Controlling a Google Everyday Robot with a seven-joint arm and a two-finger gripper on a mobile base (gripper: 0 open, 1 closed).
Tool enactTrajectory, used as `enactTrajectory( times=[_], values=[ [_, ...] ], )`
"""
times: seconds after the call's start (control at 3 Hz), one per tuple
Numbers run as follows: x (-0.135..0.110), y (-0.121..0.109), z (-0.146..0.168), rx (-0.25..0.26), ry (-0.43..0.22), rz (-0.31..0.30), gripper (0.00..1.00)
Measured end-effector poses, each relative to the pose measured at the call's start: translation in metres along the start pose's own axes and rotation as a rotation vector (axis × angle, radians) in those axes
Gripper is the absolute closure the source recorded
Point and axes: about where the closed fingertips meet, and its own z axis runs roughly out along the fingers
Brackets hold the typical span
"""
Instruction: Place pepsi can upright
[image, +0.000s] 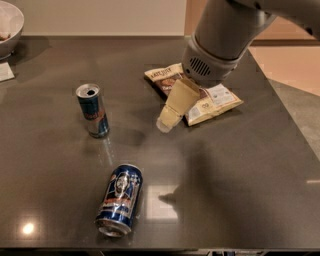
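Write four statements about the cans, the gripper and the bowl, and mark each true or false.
1. The pepsi can stands upright. False: it lies on its side.
2. The energy drink can stands upright. True.
3. The gripper holds the pepsi can. False: it hangs beside the snack bag, apart from the pepsi can.
4. A bowl shows at the upper left of the view. True.

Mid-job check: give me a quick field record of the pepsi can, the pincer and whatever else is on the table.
pepsi can: on its side, near the table's front edge
pincer: above the table, at the snack bag's left end, apart from the pepsi can
energy drink can: upright, left of the pincer
snack bag: flat, partly behind the arm
bowl: far left corner
task: not yet done
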Motion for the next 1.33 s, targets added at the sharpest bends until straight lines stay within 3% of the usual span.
enactTrajectory(
  times=[0.33,0.67,1.0,1.33],
  values=[
    [-0.005,0.012,0.005,0.082,0.015,0.084,0.00],
    [-0.010,0.024,0.009,0.189,0.035,0.129,0.00],
    [-0.013,0.027,0.004,0.221,0.030,0.143,0.00],
    [-0.013,0.027,0.001,0.208,0.022,0.132,0.00]
  ],
)
